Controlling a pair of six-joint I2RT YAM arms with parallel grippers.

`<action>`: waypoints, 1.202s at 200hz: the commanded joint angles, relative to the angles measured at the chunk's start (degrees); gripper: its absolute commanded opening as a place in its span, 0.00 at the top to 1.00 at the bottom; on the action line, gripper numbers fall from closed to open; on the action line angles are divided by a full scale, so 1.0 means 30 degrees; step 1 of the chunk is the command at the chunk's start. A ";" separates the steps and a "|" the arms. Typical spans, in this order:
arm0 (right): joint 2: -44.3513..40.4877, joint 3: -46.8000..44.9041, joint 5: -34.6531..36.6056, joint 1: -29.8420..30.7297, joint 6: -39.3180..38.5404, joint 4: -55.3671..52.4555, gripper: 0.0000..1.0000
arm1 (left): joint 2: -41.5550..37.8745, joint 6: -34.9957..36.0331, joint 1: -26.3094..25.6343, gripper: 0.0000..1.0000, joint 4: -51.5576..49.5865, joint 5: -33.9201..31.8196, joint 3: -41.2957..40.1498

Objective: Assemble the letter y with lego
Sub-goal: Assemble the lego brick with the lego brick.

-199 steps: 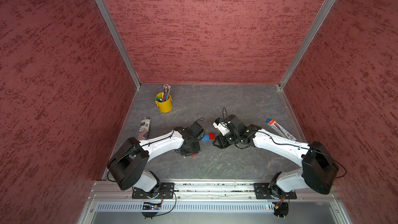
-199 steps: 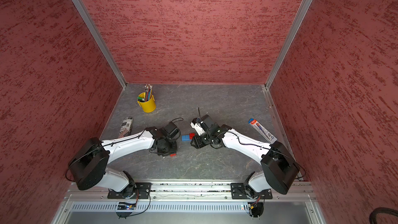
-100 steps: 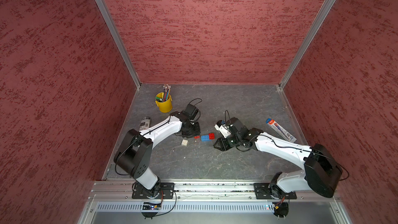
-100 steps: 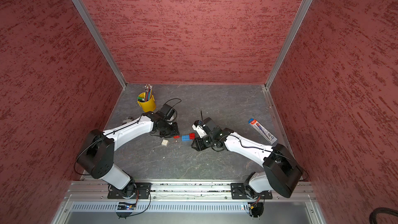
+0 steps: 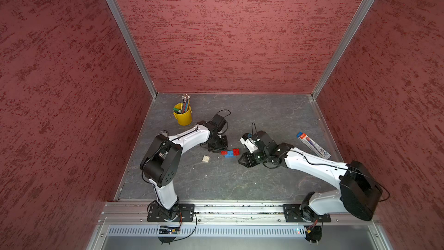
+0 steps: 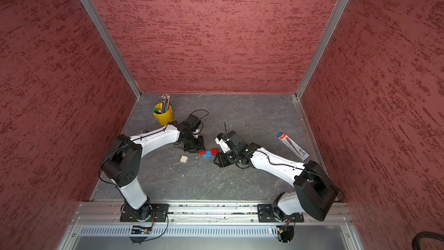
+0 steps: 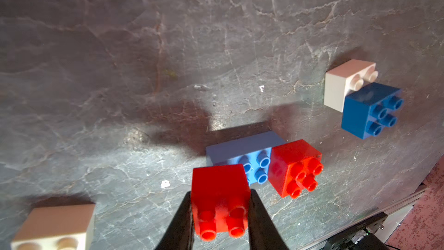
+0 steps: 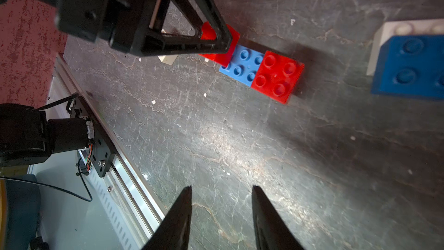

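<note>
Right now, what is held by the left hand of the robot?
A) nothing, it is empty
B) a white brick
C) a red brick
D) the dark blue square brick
C: in the left wrist view, the left hand is closed on a red brick, with one black finger pressed against each side of it.
</note>
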 commanded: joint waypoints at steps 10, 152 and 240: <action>0.0119 0.0176 0.0542 -0.0110 -0.0344 -0.0017 0.56 | 0.0640 -0.0231 -0.0387 0.81 -0.0362 -0.0131 0.0583; -0.0242 -0.0084 0.0416 -0.0104 -0.0899 -0.0184 0.56 | 0.1149 -0.1408 -0.1103 0.84 -0.1867 -0.3016 0.0523; -0.0519 -0.0233 0.0541 -0.0103 -0.0903 -0.0146 0.56 | 0.1994 -0.1759 -0.1957 0.93 -0.2648 -0.4021 0.1402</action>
